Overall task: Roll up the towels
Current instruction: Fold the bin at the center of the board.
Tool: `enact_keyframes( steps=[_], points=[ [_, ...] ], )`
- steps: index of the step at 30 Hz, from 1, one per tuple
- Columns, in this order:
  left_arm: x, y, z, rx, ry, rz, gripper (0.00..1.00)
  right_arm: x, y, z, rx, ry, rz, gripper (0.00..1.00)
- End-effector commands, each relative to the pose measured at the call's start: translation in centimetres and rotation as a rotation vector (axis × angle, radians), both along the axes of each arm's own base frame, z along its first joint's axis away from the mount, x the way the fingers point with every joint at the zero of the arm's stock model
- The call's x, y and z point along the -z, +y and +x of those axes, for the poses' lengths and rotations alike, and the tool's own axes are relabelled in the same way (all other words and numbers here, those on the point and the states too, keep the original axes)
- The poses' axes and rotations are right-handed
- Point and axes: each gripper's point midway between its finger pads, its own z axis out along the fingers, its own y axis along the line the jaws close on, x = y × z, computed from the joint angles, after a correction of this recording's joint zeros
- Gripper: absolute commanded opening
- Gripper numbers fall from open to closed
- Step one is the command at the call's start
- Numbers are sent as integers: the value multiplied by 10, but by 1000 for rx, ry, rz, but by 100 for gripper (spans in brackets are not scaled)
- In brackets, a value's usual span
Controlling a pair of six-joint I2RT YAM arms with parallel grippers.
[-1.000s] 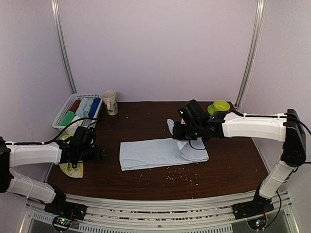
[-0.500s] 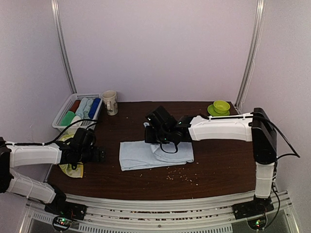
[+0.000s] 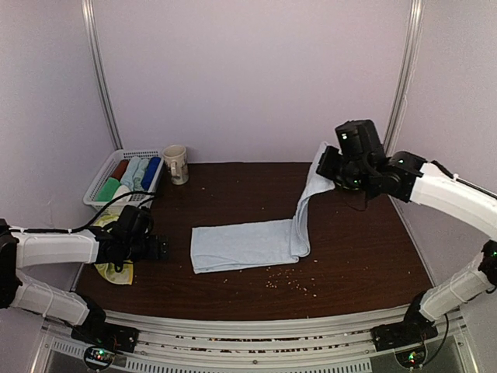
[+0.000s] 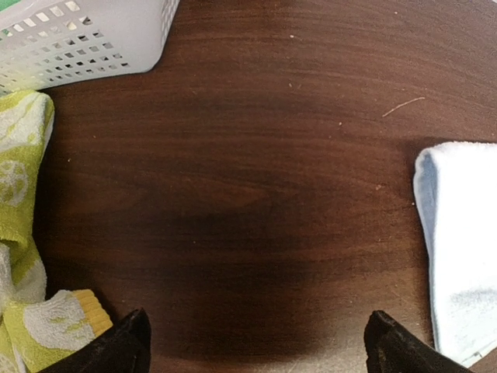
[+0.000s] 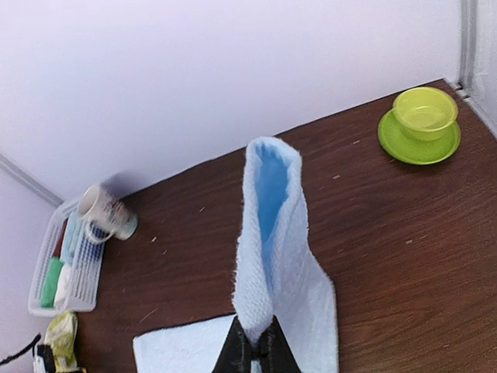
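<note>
A long pale blue-white towel (image 3: 241, 245) lies flat across the middle of the dark table. Its right end rises steeply to my right gripper (image 3: 324, 165), which is high above the table's right side. In the right wrist view the right gripper (image 5: 254, 332) is shut on a pinched fold of this towel (image 5: 273, 249), which hangs down from it. A yellow-green towel with white print (image 3: 113, 270) lies crumpled at the table's left edge. My left gripper (image 3: 162, 247) stands open low over bare wood between the two towels. The left wrist view shows the left gripper (image 4: 256, 342) with nothing between its fingers.
A white slatted basket (image 3: 99, 185) with several rolled cloths stands at the back left, a mug (image 3: 175, 164) beside it. A green bowl on a saucer (image 5: 423, 118) sits at the back right. Crumbs (image 3: 287, 281) are scattered in front of the blue towel.
My right gripper carried the towel's end leftward over the towel, then swung back to the right and up, lifting that end high. The left arm has not moved.
</note>
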Motion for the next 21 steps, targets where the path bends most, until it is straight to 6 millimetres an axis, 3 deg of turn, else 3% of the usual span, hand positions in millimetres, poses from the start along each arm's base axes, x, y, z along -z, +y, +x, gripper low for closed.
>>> enact_keyframes(
  steps=[1, 5, 8, 11, 14, 21],
  points=[
    [-1, -2, 4, -10, -23, -28, 98, 20, -79, -1, 129, 45, -101, 0],
    [-2, -2, 4, -7, -26, -32, 98, 39, -125, -6, 181, 90, -171, 0],
    [-3, -3, 4, -4, -27, -36, 98, 55, -145, -10, 205, 131, -215, 0],
    [-4, -4, 4, -3, -27, -40, 98, 56, -150, -10, 204, 124, -228, 0],
    [-3, -4, 4, -4, -24, -39, 98, 48, -132, -3, 126, 92, -175, 0],
    [2, -2, 2, -11, -16, -33, 98, 30, -44, 7, -85, 46, -59, 0]
  ],
)
